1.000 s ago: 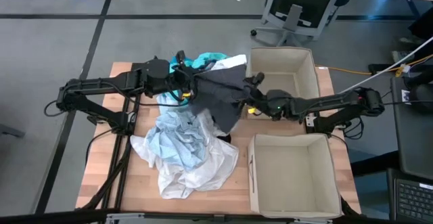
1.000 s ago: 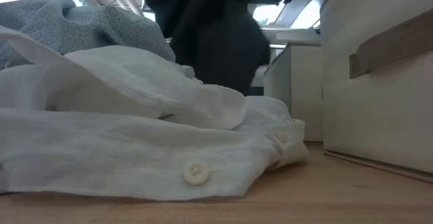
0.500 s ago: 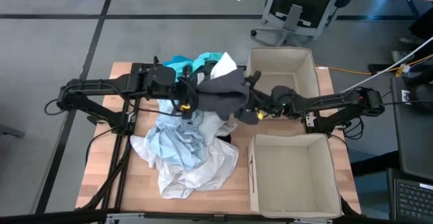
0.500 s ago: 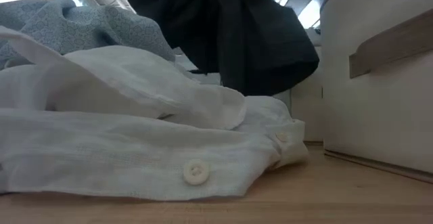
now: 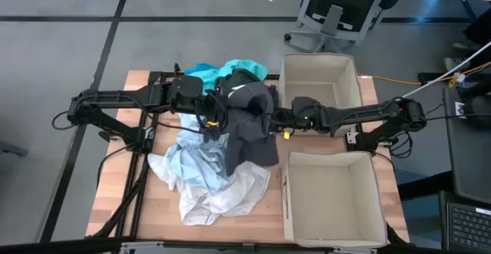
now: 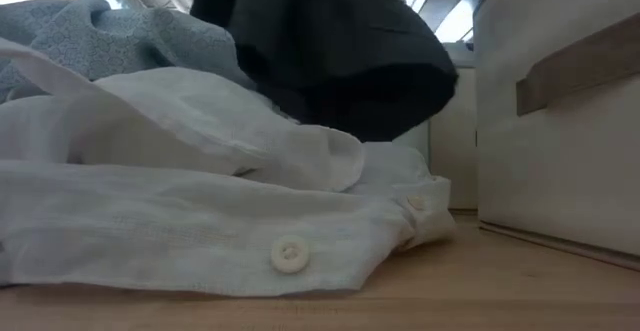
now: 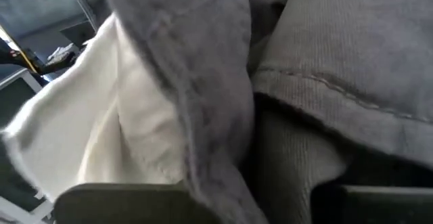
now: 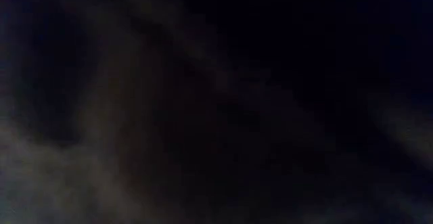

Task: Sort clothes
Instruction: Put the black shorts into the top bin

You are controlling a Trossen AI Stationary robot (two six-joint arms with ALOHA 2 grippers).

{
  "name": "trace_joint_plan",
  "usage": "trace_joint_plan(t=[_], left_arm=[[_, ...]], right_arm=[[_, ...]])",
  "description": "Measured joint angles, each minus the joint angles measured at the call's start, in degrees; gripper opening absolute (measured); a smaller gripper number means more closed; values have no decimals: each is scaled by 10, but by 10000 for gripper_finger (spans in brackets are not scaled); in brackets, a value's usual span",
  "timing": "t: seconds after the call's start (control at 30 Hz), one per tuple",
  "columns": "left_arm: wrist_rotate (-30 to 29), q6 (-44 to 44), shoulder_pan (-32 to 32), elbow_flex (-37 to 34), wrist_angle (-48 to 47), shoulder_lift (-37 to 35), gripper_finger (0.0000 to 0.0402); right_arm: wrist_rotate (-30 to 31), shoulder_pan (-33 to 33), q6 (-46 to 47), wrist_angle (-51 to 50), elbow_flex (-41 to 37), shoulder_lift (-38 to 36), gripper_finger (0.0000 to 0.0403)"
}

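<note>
Clothes lie heaped on the wooden slatted table (image 5: pixel 115 200), left of two beige square fabric boxes. A soft dark grey garment (image 5: pixel 249 127) with a fine ribbed weave and a stitched seam hangs in thick folds between the two arms, above the rest of the pile. Under it spreads a crumpled pale blue patterned shirt (image 5: pixel 201 162) and a white linen-like shirt (image 6: pixel 200 241) with round pale buttons, lying flat at the table's front. A teal garment (image 5: pixel 219 70) and a dark green one (image 5: pixel 247 77) sit bunched at the far edge. The left gripper (image 5: pixel 217 116) is clenched on the dark grey garment at its left side; its wrist view is filled with grey cloth and a strip of cream-white fabric. The right gripper (image 5: pixel 275 120) is buried in the same cloth from the right, and since its wrist view is almost black, I cannot tell how its fingers stand. The far beige box (image 5: pixel 357 85) and the near beige box (image 5: pixel 376 208), both stiff-walled, appear to hold nothing. An office chair (image 5: pixel 337 8) stands on the grey floor beyond the table.
</note>
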Motion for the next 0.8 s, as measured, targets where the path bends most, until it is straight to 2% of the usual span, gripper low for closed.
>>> trace_joint_plan(t=[0.1,0.3,0.33,0.53,0.8], left_arm=[[1,0,0,0,4,0,23],[4,9,0,0,9,-2,35],[3,7,0,0,9,-2,37],[1,-21,1,0,32,-1,62],[-35,-10,1,1,37,-16,153]], right_arm=[[-24,0,10,-3,9,6,233],[-26,0,11,-5,15,9,57],[-20,-1,9,-4,15,8,39],[-6,0,7,-15,15,-9,44],[11,-1,4,-30,15,-40,41]])
